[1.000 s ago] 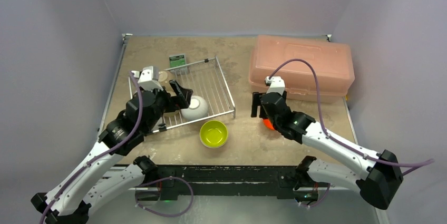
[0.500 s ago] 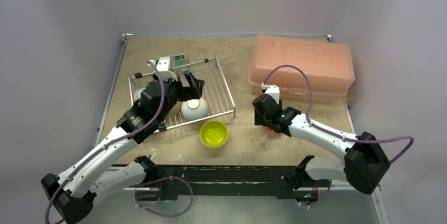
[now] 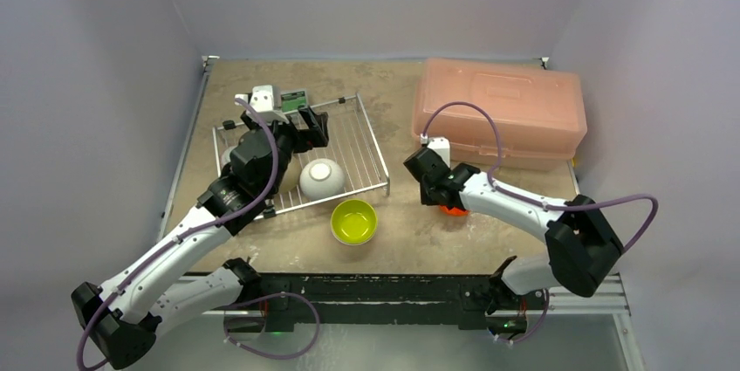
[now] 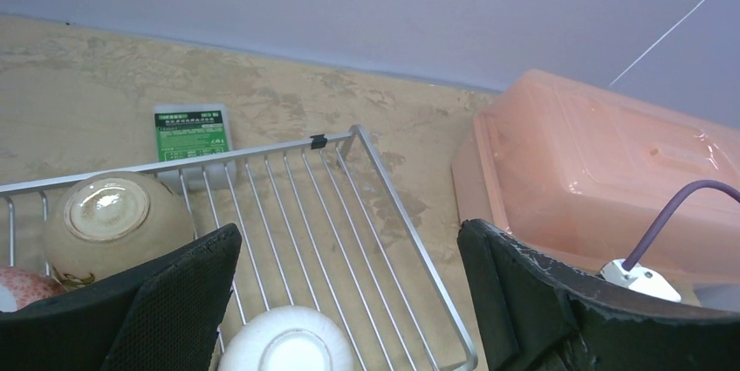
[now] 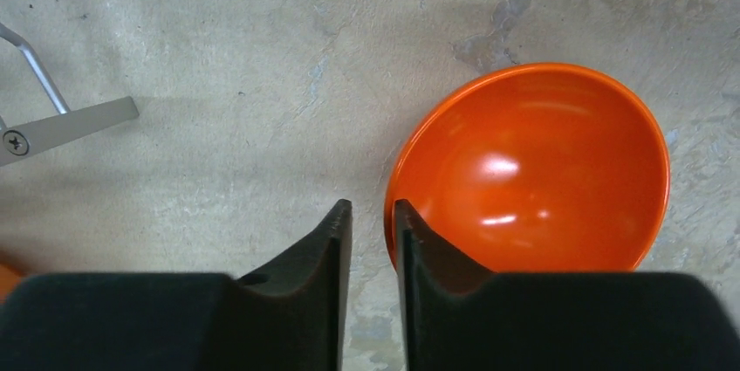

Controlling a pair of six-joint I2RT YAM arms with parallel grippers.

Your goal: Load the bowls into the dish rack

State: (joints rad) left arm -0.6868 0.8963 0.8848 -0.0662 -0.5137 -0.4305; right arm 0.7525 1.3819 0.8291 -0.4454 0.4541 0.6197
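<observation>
An orange bowl (image 5: 532, 170) sits on the table right of the dish rack (image 3: 349, 140); from above only its edge (image 3: 453, 209) shows under the right arm. My right gripper (image 5: 373, 214) is pinched almost together across the bowl's left rim, right finger inside and left finger outside. In the rack a white bowl (image 3: 321, 177) and a beige bowl (image 4: 113, 214) lie upside down, and the edge of a reddish bowl (image 4: 17, 288) shows beside them. A lime-green bowl (image 3: 353, 221) stands on the table in front of the rack. My left gripper (image 4: 349, 301) hangs wide open and empty above the rack's bars.
A pink translucent box (image 3: 497, 109) fills the back right, close behind the right arm. A small green card (image 3: 293, 99) lies just behind the rack. Grey walls close in the table on three sides.
The right gripper moved down to the orange bowl and its jaws closed in on the rim. The left gripper, still open, drew back from the white bowl toward the rack's far side.
</observation>
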